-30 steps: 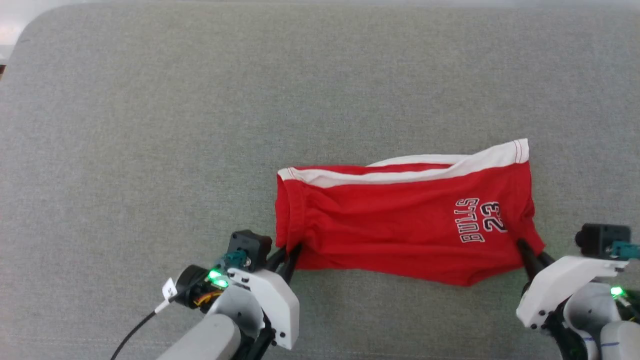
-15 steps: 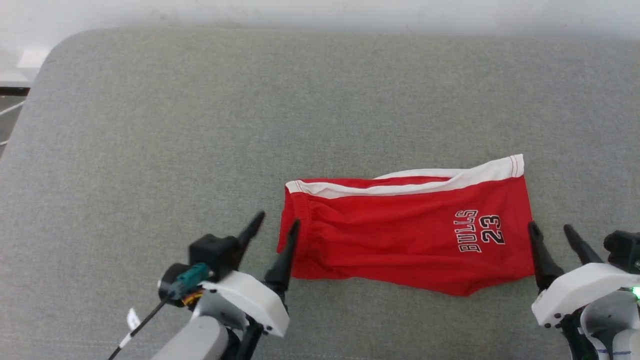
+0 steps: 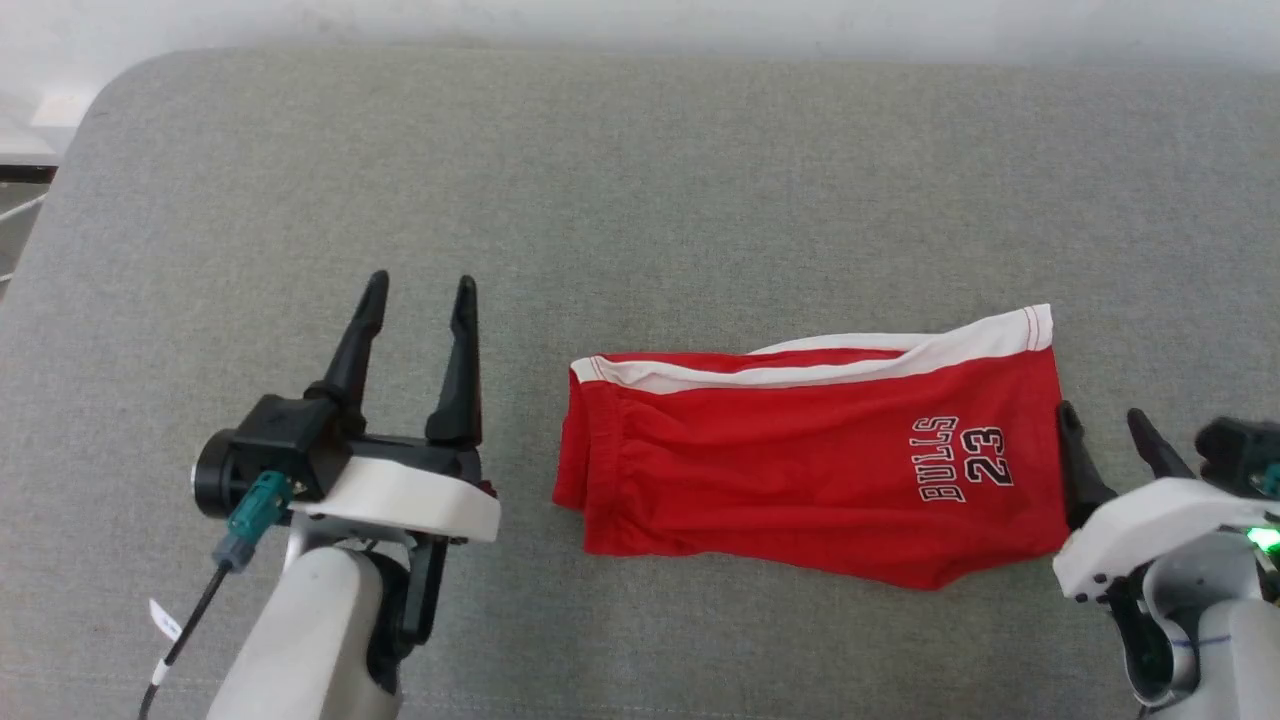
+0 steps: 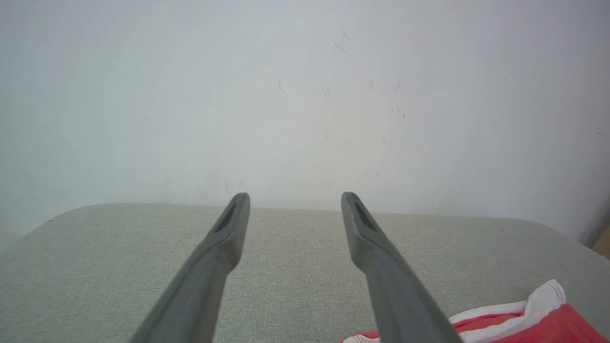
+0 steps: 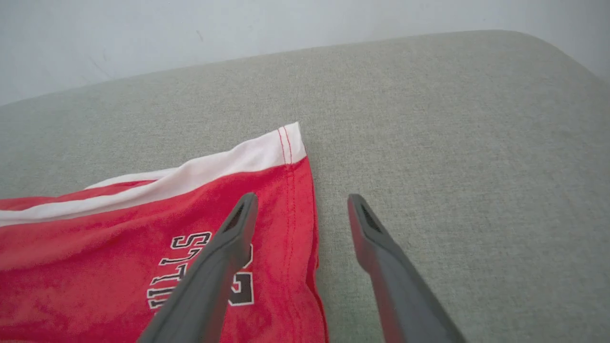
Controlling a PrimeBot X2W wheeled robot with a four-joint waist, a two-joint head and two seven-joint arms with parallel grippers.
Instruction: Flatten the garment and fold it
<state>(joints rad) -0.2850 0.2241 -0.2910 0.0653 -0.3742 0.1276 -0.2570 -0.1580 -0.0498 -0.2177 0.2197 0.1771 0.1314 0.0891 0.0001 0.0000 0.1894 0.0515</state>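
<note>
Red shorts (image 3: 800,470) lie folded on the grey surface (image 3: 640,200). Left gripper (image 3: 422,283), fingers parted and empty, hangs left of them; right gripper (image 3: 1102,418), equally parted, empty, straddles their hem.

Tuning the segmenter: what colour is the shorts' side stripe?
White stripe on red shorts; clearest in head view.

A broad grey woven-fabric cushioned surface (image 3: 640,180) with rounded corners meets a plain, faintly scuffed white wall (image 4: 305,95) along its far edge.
</note>
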